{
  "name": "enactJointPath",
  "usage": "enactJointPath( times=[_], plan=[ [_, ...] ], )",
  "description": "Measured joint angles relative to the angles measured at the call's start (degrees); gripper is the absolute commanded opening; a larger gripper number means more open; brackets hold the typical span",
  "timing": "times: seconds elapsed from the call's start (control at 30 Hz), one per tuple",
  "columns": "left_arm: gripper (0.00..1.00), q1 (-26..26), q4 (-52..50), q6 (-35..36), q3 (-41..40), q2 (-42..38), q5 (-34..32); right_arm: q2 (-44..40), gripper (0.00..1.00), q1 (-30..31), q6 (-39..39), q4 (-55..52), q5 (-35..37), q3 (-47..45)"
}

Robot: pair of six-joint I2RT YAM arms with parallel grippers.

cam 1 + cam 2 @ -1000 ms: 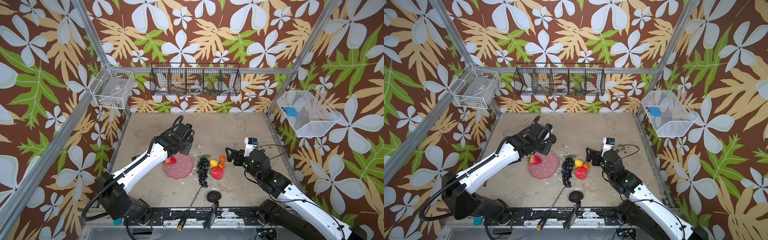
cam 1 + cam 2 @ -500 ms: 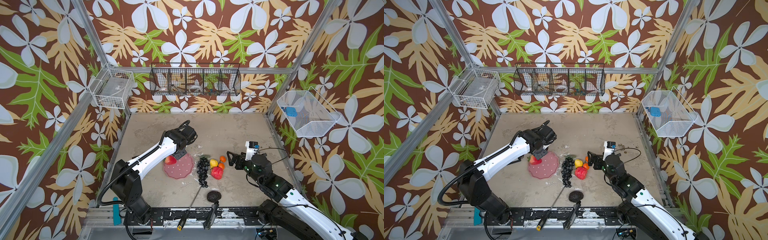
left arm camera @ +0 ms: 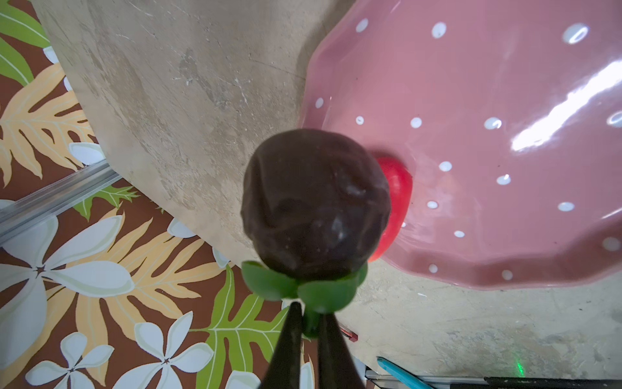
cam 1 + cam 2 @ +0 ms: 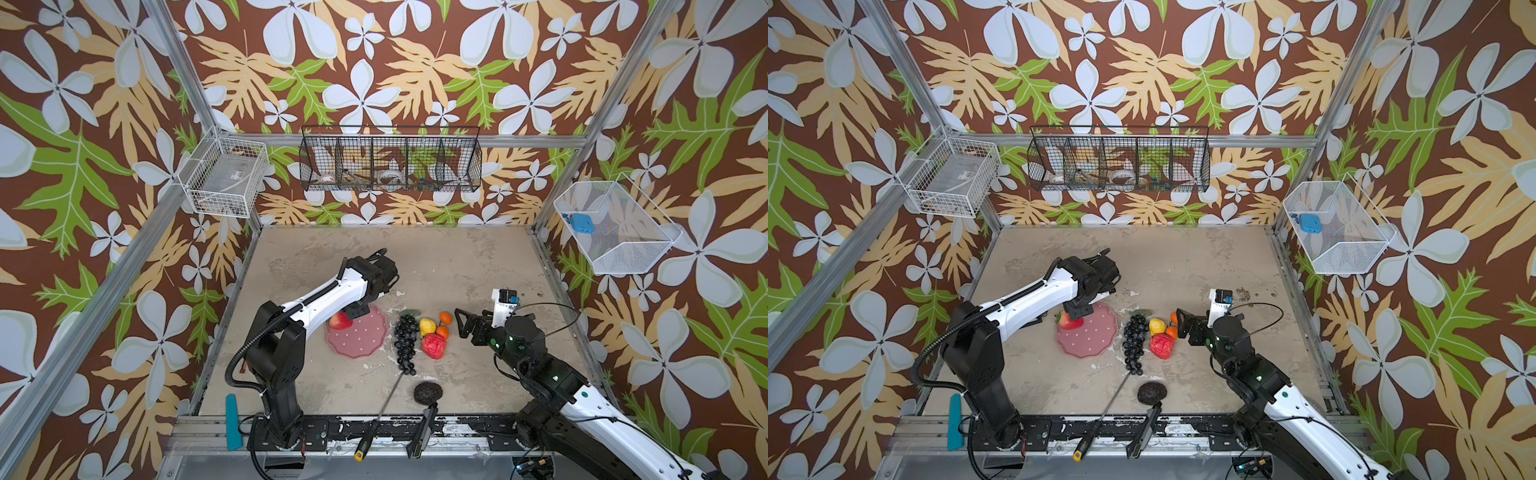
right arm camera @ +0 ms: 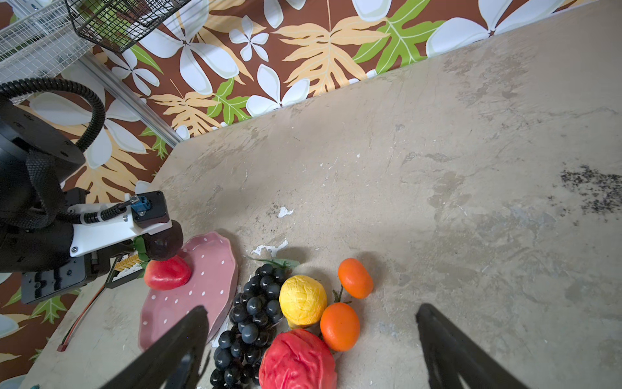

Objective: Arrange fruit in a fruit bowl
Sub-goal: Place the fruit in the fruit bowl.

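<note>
**Item: mangosteen in transit, left tool over bowl rim**

**Left tool** (image 3: 309, 312): fingers pressed together, pinching only the green leafy cap of the mangosteen (image 3: 314, 202). The dark, round body hangs free beyond the tips.

**Position of load:** directly above the red apple (image 3: 399, 198), over the rim of the bowl (image 3: 505, 84) on its left-edge side. Whether fruit touches fruit cannot be told.

**Right tool** (image 4: 462, 325): fingers spread wide, empty, low over the counter (image 4: 457, 257) just right of the loose fruit.

**Bowl** (image 4: 359, 347): shallow pink dish with white dots, a scalloped rim and a glossy inside. It sits left of the counter's middle, toward the front edge. It contains the one apple, lying at the rim rather than the centre.

**Outside bowl:**
- grape bunch (image 4: 405, 345), touching or just beside the bowl's right rim
- lemon (image 4: 427, 325)
- two oranges (image 4: 445, 318)
- crumpled second red apple (image 4: 434, 345)
- avocado (image 4: 428, 392), near the front edge beside a screwdriver (image 4: 380, 409)

**Hazards (judged):**
- The hold on the thin leaf cap may slip or let the fruit swing.
- Released here, the mangosteen would likely land on the apple and roll over the low rim onto the counter, or nudge the apple out.
- A release nearer the dish's bare middle looks safer.
</note>
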Motion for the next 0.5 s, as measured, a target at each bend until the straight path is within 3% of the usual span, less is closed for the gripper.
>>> enactJointPath(
  times=[0.5],
  plan=[
    [0.0, -0.02, 0.04, 1.25, 0.96, 5.2, 0.46, -0.09, 0.96, 0.0, 0.0, 0.37, 0.0, -0.5]
  ],
)
